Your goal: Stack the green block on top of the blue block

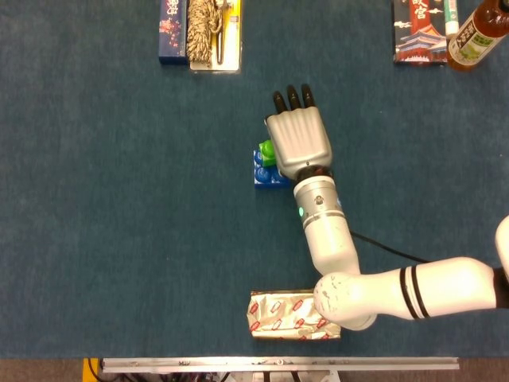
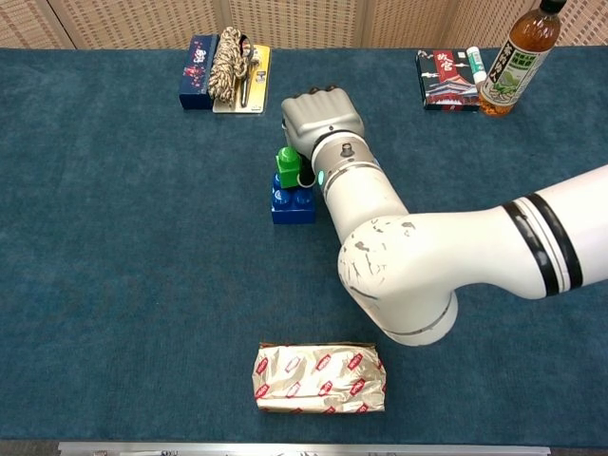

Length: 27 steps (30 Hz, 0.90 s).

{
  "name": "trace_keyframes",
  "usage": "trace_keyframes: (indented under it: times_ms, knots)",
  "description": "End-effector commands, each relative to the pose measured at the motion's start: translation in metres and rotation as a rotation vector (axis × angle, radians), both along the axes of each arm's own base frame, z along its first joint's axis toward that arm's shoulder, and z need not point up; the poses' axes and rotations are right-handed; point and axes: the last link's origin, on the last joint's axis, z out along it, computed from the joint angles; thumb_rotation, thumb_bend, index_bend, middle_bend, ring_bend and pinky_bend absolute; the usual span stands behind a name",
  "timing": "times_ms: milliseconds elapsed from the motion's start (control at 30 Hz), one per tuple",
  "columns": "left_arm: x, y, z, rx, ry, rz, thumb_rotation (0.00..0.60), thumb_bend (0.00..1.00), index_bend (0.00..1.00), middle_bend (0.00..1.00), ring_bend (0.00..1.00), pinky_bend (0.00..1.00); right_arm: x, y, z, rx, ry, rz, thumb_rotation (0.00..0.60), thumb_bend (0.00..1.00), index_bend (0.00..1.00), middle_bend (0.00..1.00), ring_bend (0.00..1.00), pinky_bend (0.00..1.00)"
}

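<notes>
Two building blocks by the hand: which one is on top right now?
The green block, the smaller one. It is just over the rear part of the wider blue block, held by the right hand. The blue one rests on the table.

I see a table covered in dark teal cloth, evenly lit. Behind its far edge, a woven tan panel wall. Metal rail along the near edge.

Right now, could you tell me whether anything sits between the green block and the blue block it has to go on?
Nothing visible does: the green block, held by the right robot hand, is just over the blue block.
</notes>
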Motion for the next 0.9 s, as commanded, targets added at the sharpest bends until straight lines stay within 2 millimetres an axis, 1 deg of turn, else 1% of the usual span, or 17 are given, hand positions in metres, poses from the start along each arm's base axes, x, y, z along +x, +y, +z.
trace_keyframes:
  times_ms: [33, 333, 900]
  knots:
    - [-0.0005, -0.0005, 0.0001, -0.001, 0.001, 0.002, 0.600, 0.23, 0.24, 0.11, 0.00, 0.09, 0.0000, 0.0007, -0.0008, 0.002, 0.001, 0.001, 0.600, 0.30, 0.58, 0.15, 0.00, 0.04]
    - [-0.0007, -0.0012, 0.0002, -0.002, 0.001, 0.002, 0.600, 0.23, 0.24, 0.11, 0.00, 0.09, -0.0005, 0.0048, -0.0018, 0.004, 0.008, 0.002, 0.600, 0.30, 0.58, 0.15, 0.00, 0.04]
    - [-0.0016, -0.0021, -0.0010, -0.007, 0.005, 0.007, 0.600, 0.23, 0.24, 0.11, 0.00, 0.09, 0.0018, 0.0045, -0.0066, -0.004, 0.016, -0.021, 0.600, 0.30, 0.58, 0.15, 0.00, 0.04]
